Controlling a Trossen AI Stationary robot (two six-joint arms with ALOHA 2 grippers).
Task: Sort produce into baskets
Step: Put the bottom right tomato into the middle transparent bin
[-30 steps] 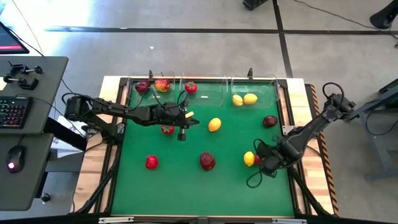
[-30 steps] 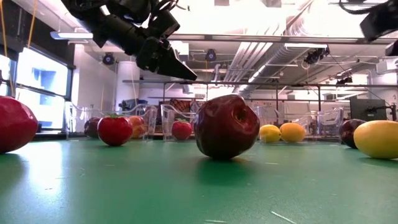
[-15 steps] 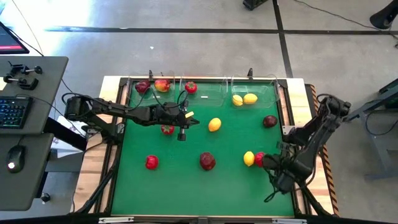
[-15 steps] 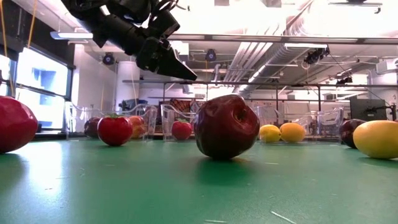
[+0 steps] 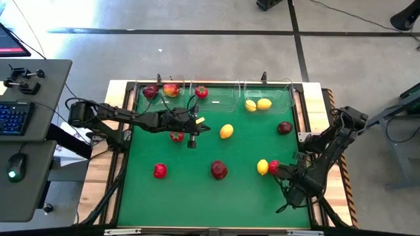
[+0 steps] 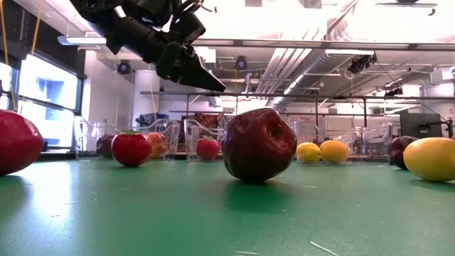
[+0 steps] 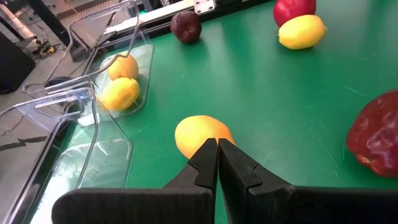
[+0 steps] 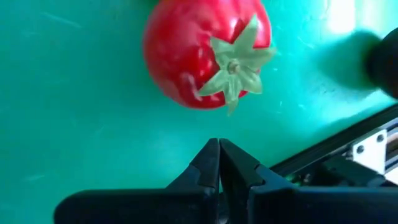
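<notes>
Red green-topped fruit lay on mat by lemon, near counter's right edge. Right end effector hovered just above, fingers pressed together, empty. Step judged: approach for pick; next needs fingers spread, then descent. Left end effector closed, idle mid-mat.

desk to my left of the worktop | keyboard on desk | mouse near keyboard

Matt green mat on the tabletop, clear glossy plastic bins, shiny smooth red fruit, pale wood tabletop edge
</notes>
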